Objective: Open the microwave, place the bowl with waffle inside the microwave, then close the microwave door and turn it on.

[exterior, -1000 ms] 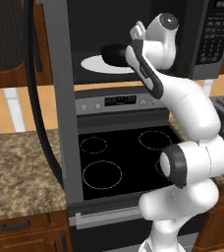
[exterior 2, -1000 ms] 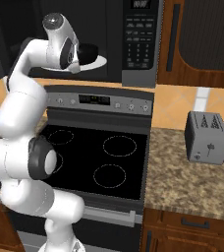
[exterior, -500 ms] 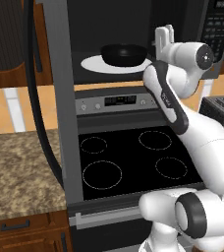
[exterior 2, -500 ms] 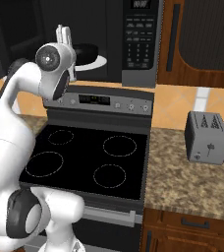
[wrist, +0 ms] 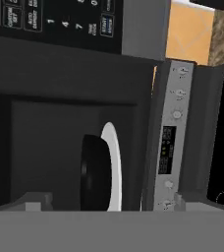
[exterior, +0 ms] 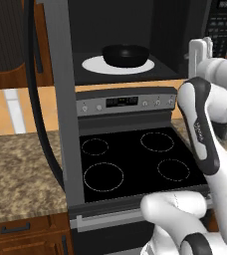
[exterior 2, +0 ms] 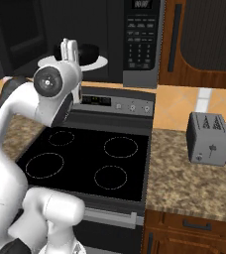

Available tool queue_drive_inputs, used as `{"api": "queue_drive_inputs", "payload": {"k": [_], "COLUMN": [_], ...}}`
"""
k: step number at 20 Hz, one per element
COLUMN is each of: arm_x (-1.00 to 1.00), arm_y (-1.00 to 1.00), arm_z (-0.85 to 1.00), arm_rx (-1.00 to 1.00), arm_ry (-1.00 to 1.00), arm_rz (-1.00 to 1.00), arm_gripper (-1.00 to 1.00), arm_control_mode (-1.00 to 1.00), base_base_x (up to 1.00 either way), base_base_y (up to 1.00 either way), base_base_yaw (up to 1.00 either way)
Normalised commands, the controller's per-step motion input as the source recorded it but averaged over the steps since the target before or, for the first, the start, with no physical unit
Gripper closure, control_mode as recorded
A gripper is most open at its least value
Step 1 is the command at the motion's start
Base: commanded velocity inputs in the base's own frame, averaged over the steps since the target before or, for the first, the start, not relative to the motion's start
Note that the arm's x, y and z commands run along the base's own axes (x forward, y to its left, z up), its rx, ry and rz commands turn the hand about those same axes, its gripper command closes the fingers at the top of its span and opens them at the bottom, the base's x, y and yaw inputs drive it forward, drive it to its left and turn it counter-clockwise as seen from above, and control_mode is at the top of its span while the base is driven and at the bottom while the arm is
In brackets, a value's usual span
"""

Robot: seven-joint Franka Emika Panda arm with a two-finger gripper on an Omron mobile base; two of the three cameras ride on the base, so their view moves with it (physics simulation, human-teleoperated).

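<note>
The microwave point(exterior: 135, 30) stands open above the stove, its keypad point(exterior 2: 141, 34) at the right. The microwave door point(exterior: 59, 114) is swung far out to the left, edge-on to me. Inside, the black bowl point(exterior: 126, 55) rests on the white turntable plate point(exterior: 98, 64); the waffle is hidden below its rim. My gripper point(exterior: 201, 49) points forward outside the cavity, right of the bowl and in front of the keypad, open and holding nothing. From the right base view the gripper point(exterior 2: 69, 49) stands in front of the bowl point(exterior 2: 89, 51). The rolled hand view shows the bowl point(wrist: 95, 172) edge-on.
The black-topped stove point(exterior: 130, 159) with its knob panel point(exterior: 120, 103) lies below the microwave. Granite counter point(exterior: 16, 174) flanks it on both sides. A grey toaster point(exterior 2: 209, 137) sits on the right counter. Wooden cabinets point(exterior 2: 204, 39) stand right of the microwave.
My gripper has let go of the bowl, drawn back out of the microwave and swung right. The bowl stays on the turntable plate.
</note>
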Motion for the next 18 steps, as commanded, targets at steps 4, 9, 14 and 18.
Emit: {"api": "queue_drive_inputs", "payload": {"k": [4, 9, 14, 18], "arm_x": [-1.0, -1.0, -1.0, -0.92], "arm_y": [-0.14, 0.01, 0.0, 0.14], "arm_z": [-0.52, -0.54, -0.57, -0.62], "arm_rx": [-0.01, -0.02, -0.02, -0.08], "arm_ry": [0.06, 0.18, 0.2, 0.13], "arm_rz": [-0.03, 0.0, 0.01, 0.1], "arm_gripper": [-1.0, 1.0, 1.0, 1.0], "arm_control_mode": [-1.0, -1.0, -1.0, -1.0], "base_base_x": [0.0, 0.0, 0.0, 0.0], "base_base_y": [0.0, 0.0, 0.0, 0.0], "base_base_yaw": [0.0, 0.0, 0.0, 0.0]}}
